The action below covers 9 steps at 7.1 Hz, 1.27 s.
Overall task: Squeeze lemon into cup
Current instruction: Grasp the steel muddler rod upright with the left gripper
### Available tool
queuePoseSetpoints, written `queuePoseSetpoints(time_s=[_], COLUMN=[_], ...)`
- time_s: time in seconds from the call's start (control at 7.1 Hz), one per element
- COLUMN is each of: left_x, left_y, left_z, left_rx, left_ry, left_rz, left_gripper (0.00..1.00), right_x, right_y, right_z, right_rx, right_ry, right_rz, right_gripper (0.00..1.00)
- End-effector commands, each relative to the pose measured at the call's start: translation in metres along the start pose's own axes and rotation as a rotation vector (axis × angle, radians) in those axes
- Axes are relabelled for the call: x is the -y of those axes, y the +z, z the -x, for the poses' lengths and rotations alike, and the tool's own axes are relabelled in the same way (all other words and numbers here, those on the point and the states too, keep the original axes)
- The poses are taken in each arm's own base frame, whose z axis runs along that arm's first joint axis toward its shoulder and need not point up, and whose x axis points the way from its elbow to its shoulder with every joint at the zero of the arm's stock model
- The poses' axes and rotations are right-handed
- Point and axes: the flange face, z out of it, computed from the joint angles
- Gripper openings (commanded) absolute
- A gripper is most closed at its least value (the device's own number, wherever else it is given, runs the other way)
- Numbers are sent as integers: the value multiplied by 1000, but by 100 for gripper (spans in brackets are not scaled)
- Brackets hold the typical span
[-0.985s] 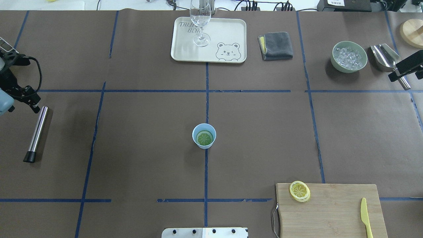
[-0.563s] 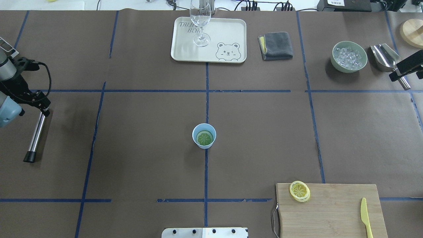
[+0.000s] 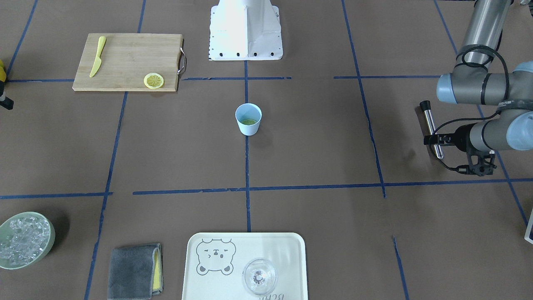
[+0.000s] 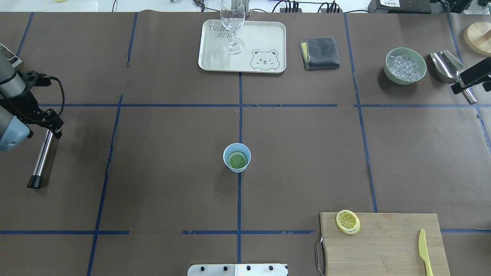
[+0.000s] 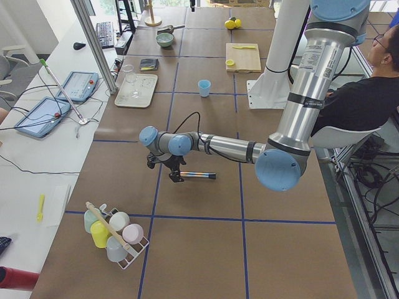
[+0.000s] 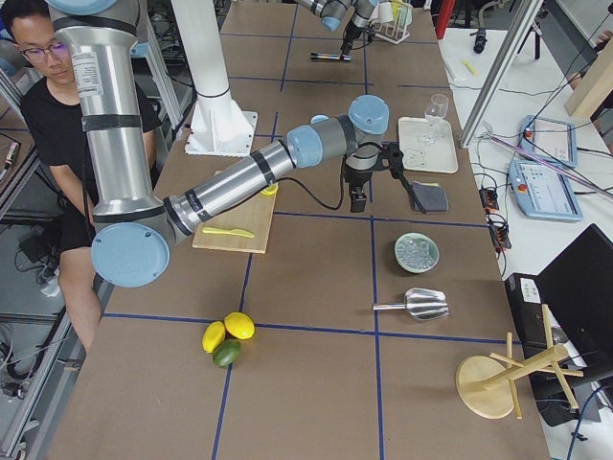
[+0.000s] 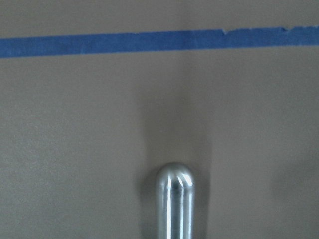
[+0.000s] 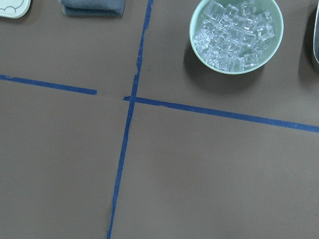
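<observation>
The light-blue cup [image 4: 237,157] stands upright at the table's middle; it also shows in the front-facing view [image 3: 248,118]. A greenish round slice lies in its bottom. The yellow lemon slice [image 4: 348,221] lies on the far-left corner of the wooden cutting board [image 4: 387,245], seemingly on top of a second slice. My left gripper [image 4: 53,125] hangs over the upper end of a metal rod [image 4: 43,155] at the far left; its fingers are not clear. My right gripper [image 4: 466,82] hovers at the right edge near the ice bowl; its fingers are hidden.
A cream tray [image 4: 264,38] with a clear glass [image 4: 232,23] sits at the back. A grey cloth [image 4: 320,53], a green bowl of ice [image 4: 406,65] and a metal scoop [image 4: 447,67] lie at the back right. A yellow plastic knife [image 4: 424,251] lies on the board.
My left arm has swung inward, to the right, so the gripper now sits over the rod's upper end. The right arm, cup and lemon slice have not moved.
</observation>
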Motion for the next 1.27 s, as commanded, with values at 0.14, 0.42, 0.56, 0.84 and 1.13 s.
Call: queuePoseSetpoints(time_s=[0.14,0.42,0.56,0.84,1.13], left_x=[1,0,0,0,-5], left_y=[9,10,9,9,-11], left_z=[7,9,8,7,-14], left_rx=[3,5,7,12,5], left_ry=[-7,-10,-9,-9,-18], left_rz=[10,12,10,9,-30], left_gripper=[85,52,39,4,0], right_x=[0,0,0,0,0], right_y=[-2,-3,-3,-3,-6], right_z=[2,3,4,4,7], right_rx=[4,4,4,4,6], right_ry=[3,1,0,0,-4], right_rz=[-3,-5,-6,-6,-11], right_gripper=[100,100,100,100,100])
